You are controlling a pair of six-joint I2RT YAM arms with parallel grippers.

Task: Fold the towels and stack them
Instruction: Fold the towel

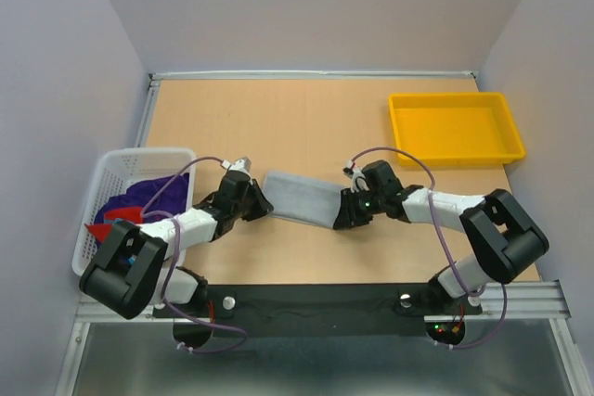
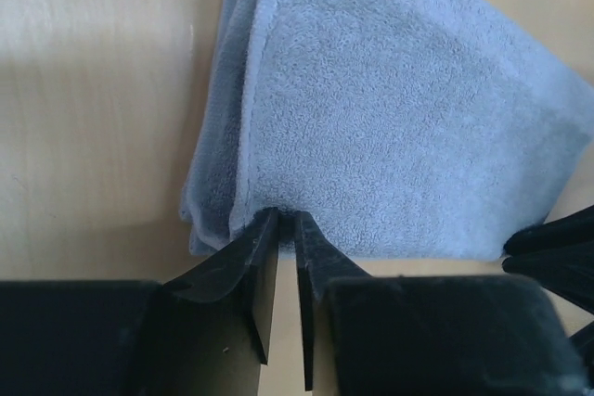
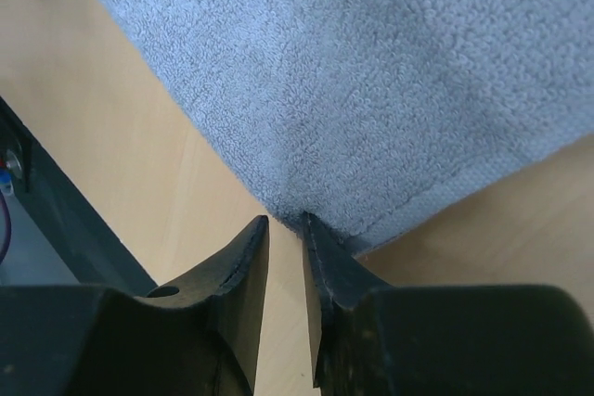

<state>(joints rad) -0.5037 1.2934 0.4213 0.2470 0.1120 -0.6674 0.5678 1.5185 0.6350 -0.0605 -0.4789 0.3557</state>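
Note:
The grey towel (image 1: pixel 302 197) lies as a folded strip in the middle of the table between both grippers. My left gripper (image 1: pixel 261 199) is at its left end. In the left wrist view my left gripper (image 2: pixel 286 218) is narrowly open at the near edge of the grey towel (image 2: pixel 399 108), where several layers are stacked. My right gripper (image 1: pixel 345 210) is at the towel's right end. In the right wrist view my right gripper (image 3: pixel 286 222) stands narrowly open, with a corner of the grey towel (image 3: pixel 371 71) at its tips. Purple towels (image 1: pixel 148 194) and a red towel (image 1: pixel 108 227) lie in the white basket.
The white mesh basket (image 1: pixel 107 173) stands at the table's left edge. The yellow tray (image 1: pixel 453 127) sits at the back right. The black base rail (image 1: pixel 316 299) runs along the near edge.

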